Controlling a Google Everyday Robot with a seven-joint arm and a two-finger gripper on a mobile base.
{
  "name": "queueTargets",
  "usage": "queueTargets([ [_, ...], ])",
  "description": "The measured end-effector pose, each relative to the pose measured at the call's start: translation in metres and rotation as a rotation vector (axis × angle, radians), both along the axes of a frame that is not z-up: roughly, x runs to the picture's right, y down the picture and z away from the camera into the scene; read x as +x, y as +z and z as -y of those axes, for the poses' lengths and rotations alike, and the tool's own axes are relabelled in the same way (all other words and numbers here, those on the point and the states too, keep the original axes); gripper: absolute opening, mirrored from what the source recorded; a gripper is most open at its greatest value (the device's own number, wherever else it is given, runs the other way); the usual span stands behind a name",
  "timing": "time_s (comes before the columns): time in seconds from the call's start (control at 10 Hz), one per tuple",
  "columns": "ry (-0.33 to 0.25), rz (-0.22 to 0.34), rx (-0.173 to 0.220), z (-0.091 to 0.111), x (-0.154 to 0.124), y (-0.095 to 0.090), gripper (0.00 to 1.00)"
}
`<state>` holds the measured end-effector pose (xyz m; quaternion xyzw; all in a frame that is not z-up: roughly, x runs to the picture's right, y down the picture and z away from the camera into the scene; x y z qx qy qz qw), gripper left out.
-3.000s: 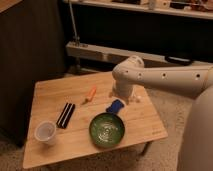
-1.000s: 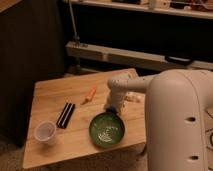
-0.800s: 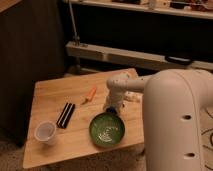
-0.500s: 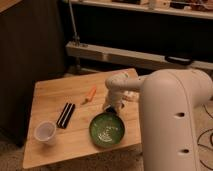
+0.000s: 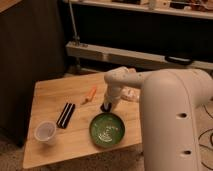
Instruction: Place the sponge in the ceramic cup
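The ceramic cup [image 5: 46, 132] is a small pale cup standing upright near the front left corner of the wooden table [image 5: 50, 97]. My gripper [image 5: 106, 107] points down at the table's middle, just behind the rim of the green bowl [image 5: 107, 130]. The sponge is partly hidden: the gripper and wrist cover the spot behind the bowl. My white arm [image 5: 165, 115] fills the right side of the view and hides that end of the table.
A flat black ridged bar [image 5: 65, 114] lies between the cup and the bowl. A small orange item [image 5: 90, 94] lies behind it, left of the gripper. A dark wall stands left of the table, and a metal shelf frame [image 5: 125, 52] stands behind it.
The blue sponge showed beside the gripper three seconds ago; the gripper has since come down over it. The arm's bulk has swung further into view on the right.
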<state>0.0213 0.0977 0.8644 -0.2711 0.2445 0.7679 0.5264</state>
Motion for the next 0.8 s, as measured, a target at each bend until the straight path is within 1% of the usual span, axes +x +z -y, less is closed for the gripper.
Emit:
queueTargets([
  [0.1,0.000,0.030,0.002,0.010,-0.004,-0.013,0.00],
  [0.2,-0.001,0.055,0.004,0.017,-0.008,-0.025,0.00],
  [0.3,-0.008,0.096,0.011,0.030,-0.015,-0.048,0.00],
  [0.5,-0.040,0.126,0.020,0.042,-0.026,-0.074,0.00],
  [0.6,-0.061,0.140,0.024,0.043,-0.032,-0.085,0.00],
  [0.7,-0.077,0.144,0.026,0.041,-0.032,-0.089,0.01],
  [0.8,-0.092,0.150,0.034,0.038,-0.032,-0.091,0.05],
])
